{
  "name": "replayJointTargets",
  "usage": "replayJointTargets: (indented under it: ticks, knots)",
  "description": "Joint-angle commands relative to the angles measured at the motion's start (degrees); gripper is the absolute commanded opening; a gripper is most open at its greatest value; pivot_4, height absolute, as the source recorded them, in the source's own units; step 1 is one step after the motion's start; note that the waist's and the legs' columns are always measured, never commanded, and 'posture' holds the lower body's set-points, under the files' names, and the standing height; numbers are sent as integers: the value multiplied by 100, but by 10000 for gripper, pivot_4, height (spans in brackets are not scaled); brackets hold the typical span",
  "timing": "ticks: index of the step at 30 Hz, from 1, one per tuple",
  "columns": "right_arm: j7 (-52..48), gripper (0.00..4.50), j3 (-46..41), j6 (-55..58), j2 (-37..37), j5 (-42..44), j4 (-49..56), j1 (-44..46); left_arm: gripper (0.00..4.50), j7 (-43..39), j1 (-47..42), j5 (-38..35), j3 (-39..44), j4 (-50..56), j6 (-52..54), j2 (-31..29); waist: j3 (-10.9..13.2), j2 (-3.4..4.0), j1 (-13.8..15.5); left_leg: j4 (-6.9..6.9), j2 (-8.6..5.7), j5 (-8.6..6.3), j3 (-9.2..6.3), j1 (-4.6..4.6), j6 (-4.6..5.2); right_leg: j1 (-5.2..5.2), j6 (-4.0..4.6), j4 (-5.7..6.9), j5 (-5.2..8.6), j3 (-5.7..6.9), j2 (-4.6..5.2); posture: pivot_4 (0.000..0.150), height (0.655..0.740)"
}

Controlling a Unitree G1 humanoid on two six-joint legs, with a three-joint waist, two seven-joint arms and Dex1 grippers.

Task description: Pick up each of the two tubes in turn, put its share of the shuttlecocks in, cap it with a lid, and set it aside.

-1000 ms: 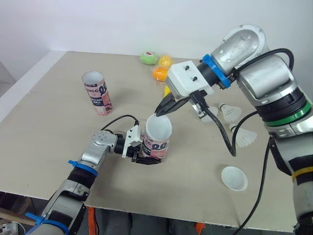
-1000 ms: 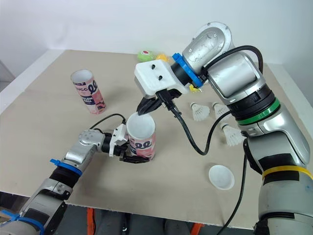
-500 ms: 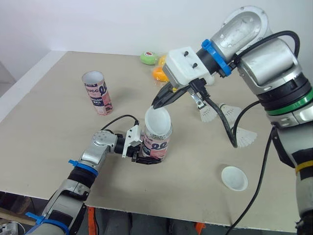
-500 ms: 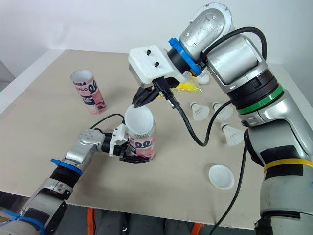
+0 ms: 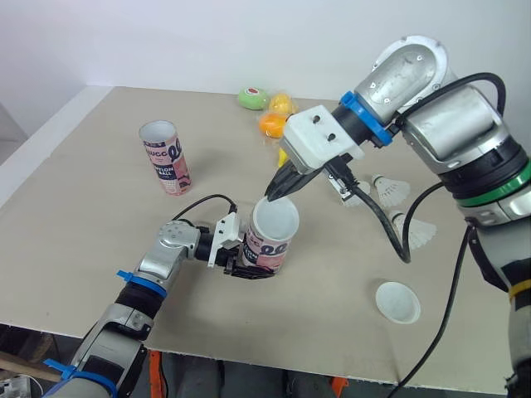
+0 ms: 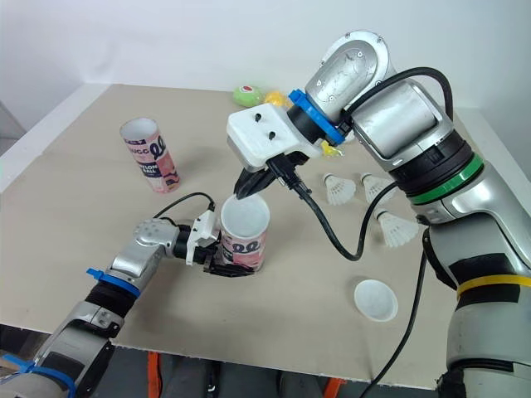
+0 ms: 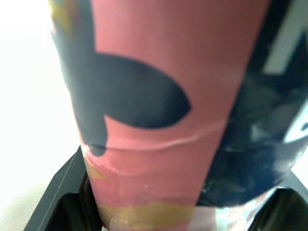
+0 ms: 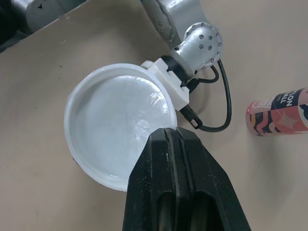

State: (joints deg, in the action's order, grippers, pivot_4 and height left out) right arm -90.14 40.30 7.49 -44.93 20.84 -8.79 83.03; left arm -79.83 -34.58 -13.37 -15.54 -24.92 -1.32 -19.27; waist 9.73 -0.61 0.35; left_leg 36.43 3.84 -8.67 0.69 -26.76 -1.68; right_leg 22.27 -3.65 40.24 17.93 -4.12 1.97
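A pink printed tube (image 5: 267,249) stands upright near the table's front, with my left gripper (image 5: 251,259) shut on its lower part; the tube's wall (image 7: 159,110) sits between the black fingers (image 7: 62,202). A white lid (image 5: 275,220) lies flat over this tube's mouth. My right gripper (image 5: 279,191) comes down from behind with its fingers pressed together on the lid's far rim; the lid (image 8: 115,125) shows under the fingertips (image 8: 168,137). A second pink tube (image 5: 165,156) stands open and upright at the back left. Another white lid (image 5: 397,301) lies at the front right.
Three shuttlecocks (image 5: 390,191) (image 5: 415,233) (image 5: 354,193) lie to the right of the held tube. At the back of the table sit a green toy (image 5: 253,98) and orange and yellow toys (image 5: 272,124). My right arm's cable (image 5: 377,224) hangs over the table's middle.
Half a second ago the right gripper held the lid tilted above the tube. The lid now sits level on the tube's mouth, and the right gripper is still at about the same height. The left gripper has not moved.
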Motion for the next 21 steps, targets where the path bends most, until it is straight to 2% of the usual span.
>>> replayJointTargets:
  ticks: [1, 8, 11, 12, 13, 14, 16, 17, 18, 21]
  knots:
    - [-236, 1176, 124, -236, -127, -176, 153, -81, 30979, 38, 177, 285, -189, -193, 110, -83, 0, 0, 0, 0, 0, 0, 0, 0, 0, 0, 0, 0, 0, 0, 0, 1500, 6946]
    - [-236, 1176, 116, -831, 9, -758, 185, -428, 30979, 86, 185, 256, -189, -178, 115, -92, -1, 0, 0, 2, 0, 0, -1, 4, 0, -5, 0, 0, 0, 1, 0, 1500, 6946]
    - [-236, 9615, -25, -658, 236, -895, 415, -658, 30979, 99, 190, 244, -176, -163, 123, -97, -12, -2, -2, 1, 0, 0, -1, 16, 0, -16, 0, 0, 0, 1, 0, 1500, 6946]
    - [-236, 14538, -47, -624, 267, -920, 489, -722, 30979, 103, 191, 243, -174, -162, 125, -94, -12, -2, -2, 1, 0, 0, -1, 20, 0, -19, 0, 1, 0, 1, -1, 1500, 6946]
    - [-236, 17046, -67, -598, 303, -969, 544, -787, 30979, 111, 189, 244, -170, -166, 126, -88, -12, -1, -3, 1, 0, 0, -1, 20, 0, -19, 0, 1, 0, 1, -1, 1500, 6946]
    - [-236, 25127, -95, -588, 363, -1046, 596, -876, 30979, 119, 196, 242, -167, -158, 130, -84, -13, -1, -5, 0, 0, 1, -1, 27, -2, -25, 0, 1, 0, 1, -1, 1500, 6946]
    - [-172, 30287, -156, -480, 543, -1156, 662, -1014, 30979, 136, 207, 243, -160, -157, 125, -73, -22, -1, -7, -1, 1, 1, 0, 35, -2, -31, 1, 1, 0, 1, -1, 1500, 6946]
    - [-147, 35000, -188, -429, 636, -1200, 670, -1061, 30979, 143, 207, 243, -158, -164, 120, -66, -29, -1, -7, -1, 2, 1, -1, 39, -2, -35, 3, 1, 1, 1, -2, 1500, 6946]
    - [-61, 37245, -237, -348, 774, -1270, 628, -1092, 30979, 152, 203, 245, -154, -177, 112, -57, -42, -1, -7, -2, 2, 1, -1, 39, -2, -36, 3, 1, 2, 1, -3, 1500, 6946]
    - [-7, 37245, -384, -273, 1032, -1521, 519, -1196, 30979, 165, 186, 249, -147, -213, 93, -34, -47, -1, -8, -7, 3, 1, 0, 58, -2, -42, 7, 0, 4, 1, -4, 1500, 6946]
